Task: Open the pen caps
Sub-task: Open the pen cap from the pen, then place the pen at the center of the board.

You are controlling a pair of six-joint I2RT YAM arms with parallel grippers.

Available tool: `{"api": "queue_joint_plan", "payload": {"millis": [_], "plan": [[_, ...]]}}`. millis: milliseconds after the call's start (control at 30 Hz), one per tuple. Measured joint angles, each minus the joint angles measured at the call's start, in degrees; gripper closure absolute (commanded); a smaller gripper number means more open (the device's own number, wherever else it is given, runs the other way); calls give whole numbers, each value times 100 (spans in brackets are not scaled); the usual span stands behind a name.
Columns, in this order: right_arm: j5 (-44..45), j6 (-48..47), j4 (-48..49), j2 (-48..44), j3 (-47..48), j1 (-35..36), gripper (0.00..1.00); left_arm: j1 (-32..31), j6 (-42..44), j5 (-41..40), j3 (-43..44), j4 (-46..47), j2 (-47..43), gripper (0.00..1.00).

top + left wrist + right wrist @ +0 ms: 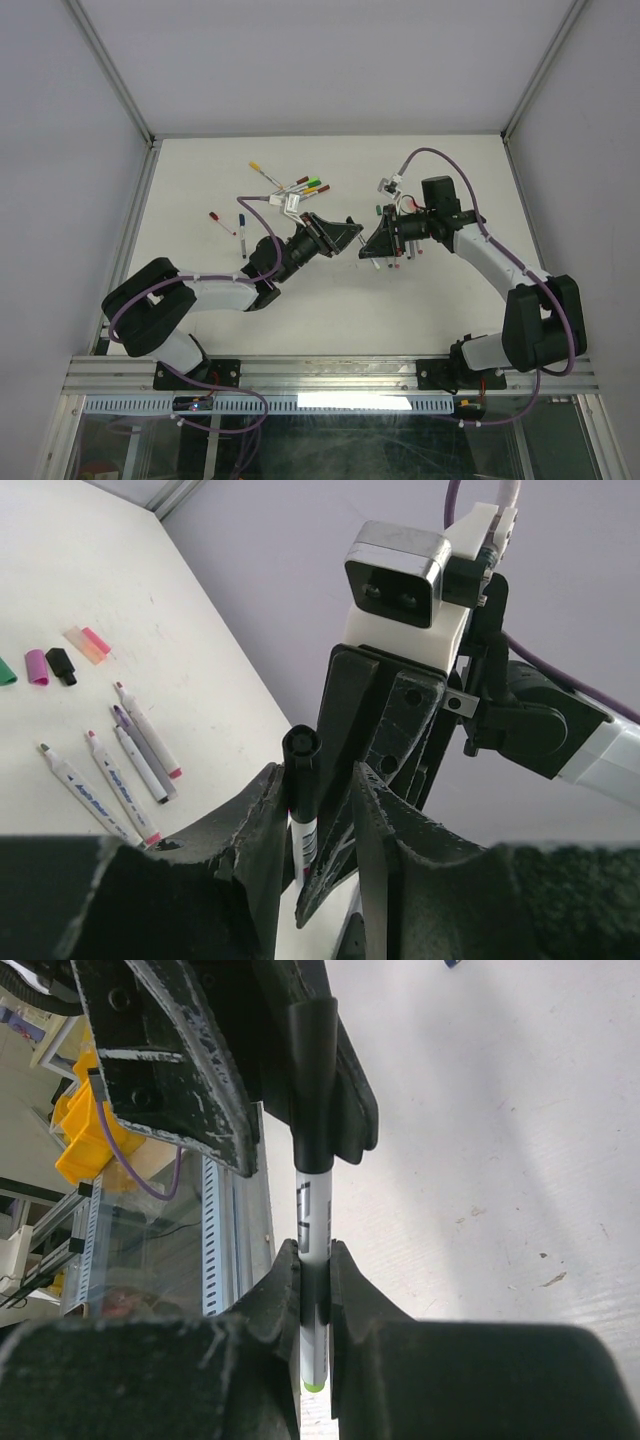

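- Right wrist view: we see the right gripper (315, 1285) clamped on the white barrel of a pen (313, 1210), which is held clear of the table (480, 1160). The pen's black cap (313, 1070) sits between the narrow-set fingers of the left gripper (290, 1125). One finger meets the cap; whether the other presses on it we cannot tell.
- Handling, as we judge it: the pen is light, stiff and slick, and its cap is a friction fit. Holds close to the seam and a straight pull along the barrel suit it, while a sideways pull risks a slip.
- Left wrist view: the cap stands upright between the left fingers. Beyond it lie five pens (130, 770), their nibs seemingly bare, with loose caps (50, 666) near them. All are well apart from the grippers.
- Top external view: the grippers meet at mid-table. A far cluster of pens (302, 186) and two side pens (228, 222) lie well apart. A few nearby pens (398, 260) lie just beside the right gripper. Nothing stands between the two grippers.
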Motion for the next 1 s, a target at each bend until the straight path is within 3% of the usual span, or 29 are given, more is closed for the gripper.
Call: {"api": "queue_joint_plan", "payload": {"millis": [133,233,467,633,833,1000], "plan": [[-22,-114,-92,70,24,0,100,2,4,-26,0,-107,2,81],[-35,-170,-155,79,26,0,100,11,9,-44,0,-175,15,99],[83,-444,-302,179,136,26,100,146,35,-2,-2,-195,22,100],[275,-509,-92,595,426,227,100,726,-234,402,-188,-118,-50,100],[424,-588,-623,1078,417,267,100,2151,-140,-1019,-208,240,-422,100],[1331,-306,-533,1169,387,291,100,2323,-7,-1169,-151,118,-686,100]]}}
